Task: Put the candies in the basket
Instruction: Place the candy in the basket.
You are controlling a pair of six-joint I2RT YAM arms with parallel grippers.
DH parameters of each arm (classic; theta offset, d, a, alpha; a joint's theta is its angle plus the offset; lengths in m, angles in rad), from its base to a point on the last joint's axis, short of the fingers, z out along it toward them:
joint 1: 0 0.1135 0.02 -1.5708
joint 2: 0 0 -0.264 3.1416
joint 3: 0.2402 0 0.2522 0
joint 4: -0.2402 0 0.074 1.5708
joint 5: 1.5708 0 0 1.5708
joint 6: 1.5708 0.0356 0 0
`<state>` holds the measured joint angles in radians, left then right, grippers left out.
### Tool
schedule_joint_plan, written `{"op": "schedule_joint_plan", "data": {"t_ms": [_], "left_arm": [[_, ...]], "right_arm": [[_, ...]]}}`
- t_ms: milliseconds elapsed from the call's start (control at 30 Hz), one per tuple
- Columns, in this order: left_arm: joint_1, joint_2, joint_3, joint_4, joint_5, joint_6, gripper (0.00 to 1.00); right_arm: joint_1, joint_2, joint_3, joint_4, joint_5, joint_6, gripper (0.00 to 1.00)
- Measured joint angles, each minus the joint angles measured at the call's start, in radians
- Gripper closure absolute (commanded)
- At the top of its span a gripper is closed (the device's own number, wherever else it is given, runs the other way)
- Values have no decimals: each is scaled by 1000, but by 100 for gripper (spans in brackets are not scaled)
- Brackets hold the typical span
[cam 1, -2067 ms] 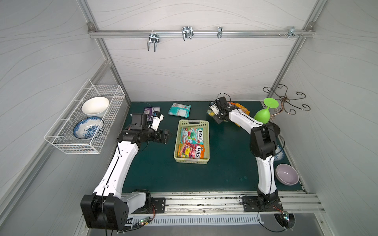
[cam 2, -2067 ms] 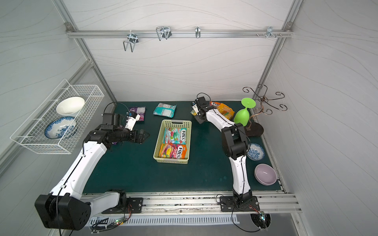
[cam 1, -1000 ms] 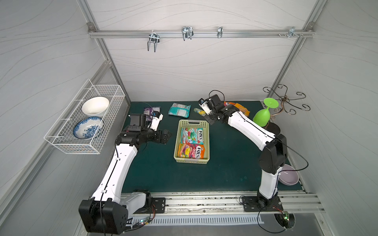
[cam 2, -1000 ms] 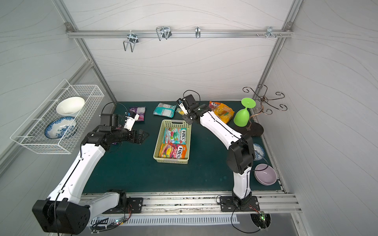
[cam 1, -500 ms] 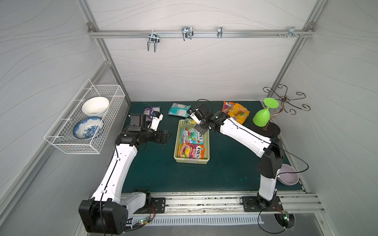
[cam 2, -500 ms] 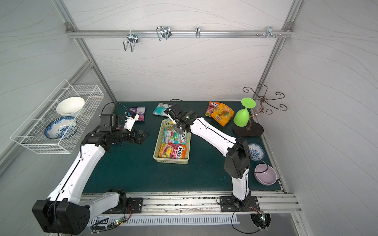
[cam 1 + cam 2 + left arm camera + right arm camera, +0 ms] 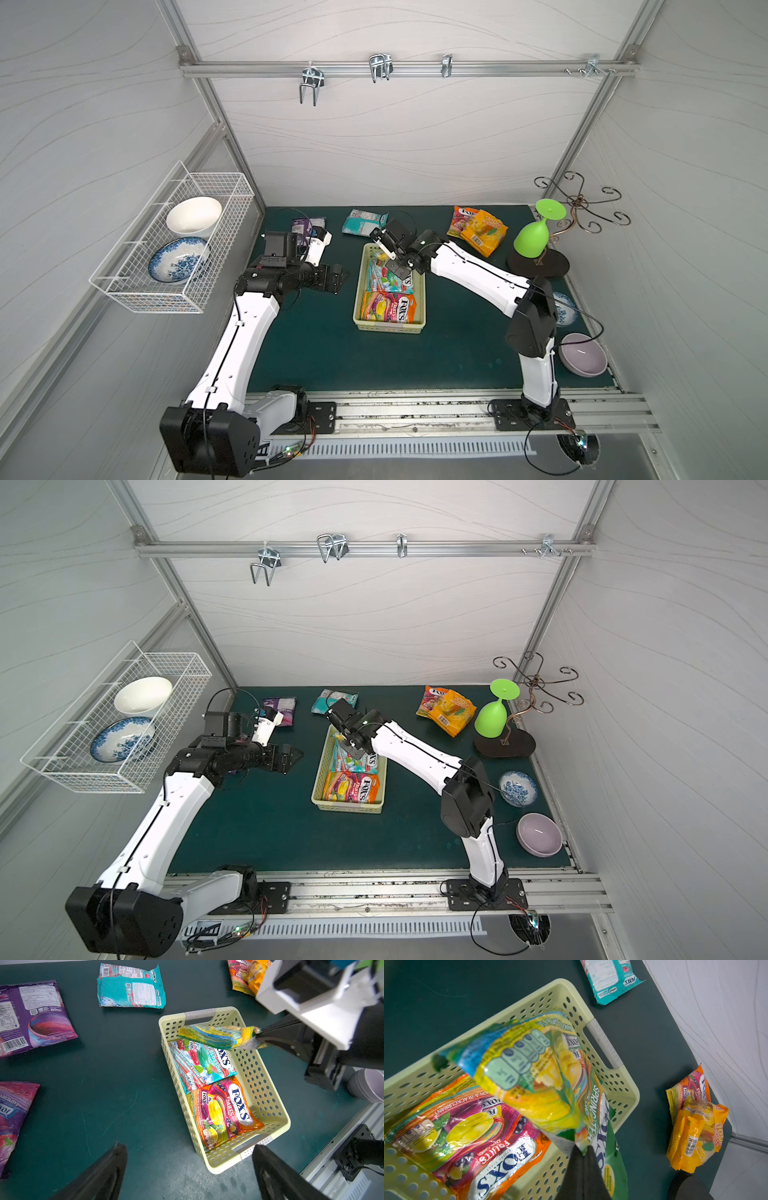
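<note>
Candies are lying partly in the basket point(image 7: 358, 291) and partly out on the dark green surface point(image 7: 311, 353). The basket is sitting at the middle of the frame in both top views. Two bags are lying flat inside it: a teal-and-red mint bag point(image 7: 203, 1061) in the upper half and a pink-and-orange fruits bag point(image 7: 224, 1111) filling the lower half.

The right arm point(image 7: 478, 274) is reaching in from the right of the frame. The right jaws are pressing together on one corner of a yellow-green bag point(image 7: 216, 1038), which is hanging over the basket's upper end, above the mint bag. Whether it is touching that bag cannot be told.

Outside the basket, a teal bag point(image 7: 363, 222) is lying just above it in the frame. A purple bag point(image 7: 284, 704) is lying to its upper left. An orange bag point(image 7: 484, 235) is resting on a red-orange bag point(image 7: 457, 218) at the upper right, near a green glass point(image 7: 534, 239). The left wrist view is also showing a pink raspberry bag point(image 7: 12, 1109) on the surface near the purple one.

The left arm point(image 7: 249, 324) is hovering left of the basket. The left jaws are spread wide with nothing between them.
</note>
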<state>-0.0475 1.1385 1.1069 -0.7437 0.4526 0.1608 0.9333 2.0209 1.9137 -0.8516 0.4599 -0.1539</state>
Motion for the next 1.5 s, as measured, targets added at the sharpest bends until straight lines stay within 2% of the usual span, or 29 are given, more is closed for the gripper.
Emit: {"op": "schedule_joint_plan", "data": {"t_ms": [433,967,1000,1100,1167,1500], "left_arm": [[-1,0,0,0,0,0,2],[-1,3,0,0,0,0,2],[-1,3,0,0,0,1,2],[-1,3,0,0,-1,1,2],[-1,3,0,0,-1,1,2],[-1,3,0,0,0,1,2]], "right_arm": [[2,134,49,35,34,-83,100],[-5,203,85,96,76,-72,100],[-4,206,85,95,75,-70,97],[3,209,84,90,69,-53,79],[5,209,81,89,54,-41,71],[8,144,26,81,-27,31,61]]}}
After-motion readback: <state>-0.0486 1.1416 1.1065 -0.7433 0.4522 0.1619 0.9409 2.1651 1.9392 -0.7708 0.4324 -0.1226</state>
